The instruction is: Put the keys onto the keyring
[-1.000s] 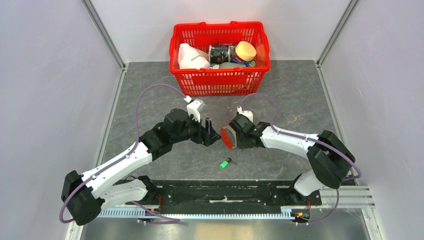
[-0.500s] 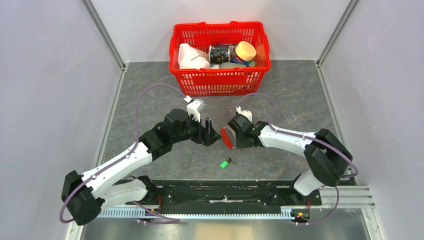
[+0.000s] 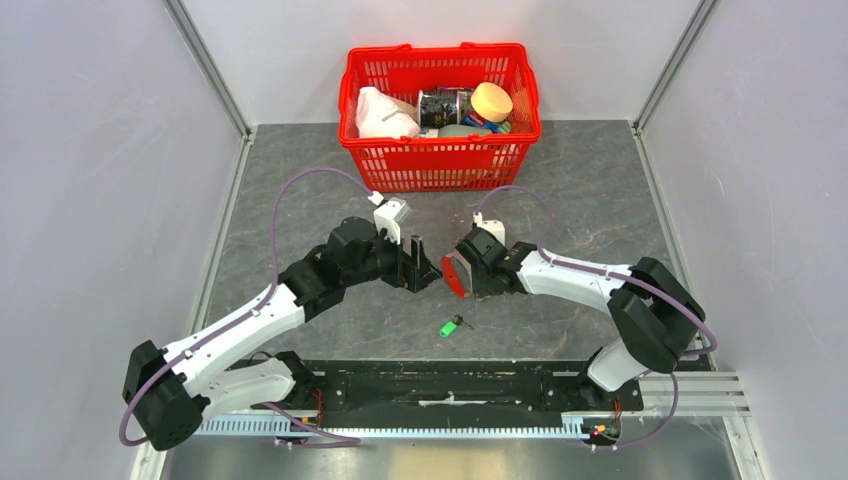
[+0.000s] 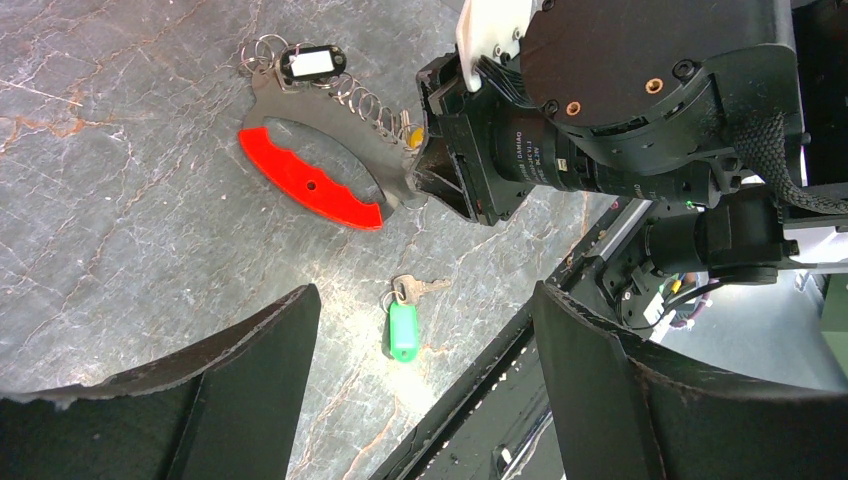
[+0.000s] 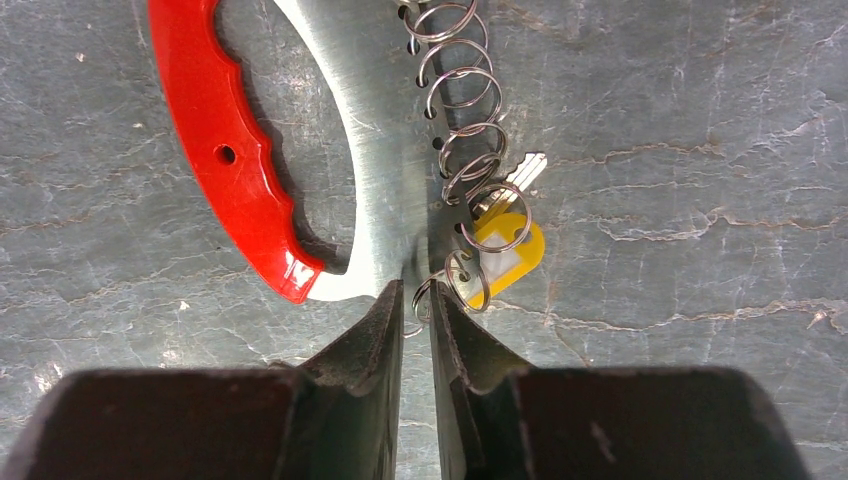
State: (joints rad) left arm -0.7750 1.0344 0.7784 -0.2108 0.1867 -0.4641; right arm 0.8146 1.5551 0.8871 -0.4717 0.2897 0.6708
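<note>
The keyring (image 5: pixel 225 150) has a red oval handle, a flat metal blade and a row of thin wire rings (image 5: pixel 460 120). One ring carries a key with a yellow tag (image 5: pixel 510 245); another carries a black-and-white tag (image 4: pixel 312 62). My right gripper (image 5: pixel 415 300) is closing around a small ring at the end of the keyring, which lies on the table (image 3: pixel 451 277). A brass key with a green tag (image 4: pixel 403 330) lies loose on the table (image 3: pixel 450 326). My left gripper (image 4: pixel 425 340) is open and empty, hovering above the table, just left of the keyring (image 3: pixel 425 268).
A red mesh basket (image 3: pixel 440 160) with several groceries stands at the back centre. The black base rail (image 3: pixel 440 385) runs along the near edge, just below the green-tagged key. The two wrists are close together at the middle of the grey stone-patterned table.
Almost nothing; the right arm has edged very slightly towards the back as its jaws close on the keyring. The left arm and the green-tagged key have not moved.
</note>
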